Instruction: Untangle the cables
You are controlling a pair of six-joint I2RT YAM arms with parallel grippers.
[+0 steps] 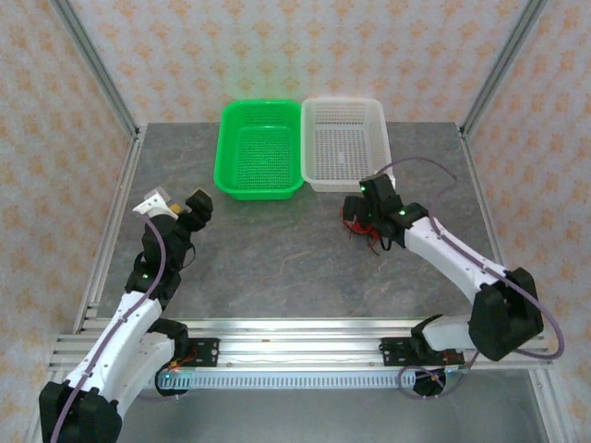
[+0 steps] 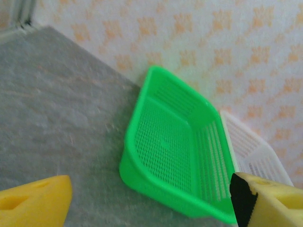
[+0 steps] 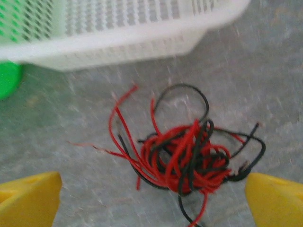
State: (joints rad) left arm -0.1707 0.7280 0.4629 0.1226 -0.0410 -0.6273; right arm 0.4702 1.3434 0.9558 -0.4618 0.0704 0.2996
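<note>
Locate the cables [image 3: 184, 153] on the grey worktop [image 1: 277, 263]: they lie as one knotted clump of thin red and black strands, just in front of the near wall of the white basket [image 3: 118, 42] and apart from it. Loose red ends trail out to the left of the clump, and a black loop rises at its far side. Note that the right tool [image 3: 151, 194] stands wide open directly over this clump, with one yellow finger [image 3: 28, 198] to either side of it; the fingers grip nothing, and the clump sits closer to the right-hand finger. In the overhead view you see the same tool [image 1: 365, 217] lowered at the clump [image 1: 355, 227], near the front right corner of the white basket [image 1: 343, 185]. The green basket [image 1: 259, 193] stands beside the white one, their long sides touching. The left tool [image 1: 185, 209] is raised near the left edge of the worktop, well apart from the cables. Its fingers [image 2: 35, 201] are spread wide with nothing between them, facing the green basket [image 2: 137, 123].
</note>
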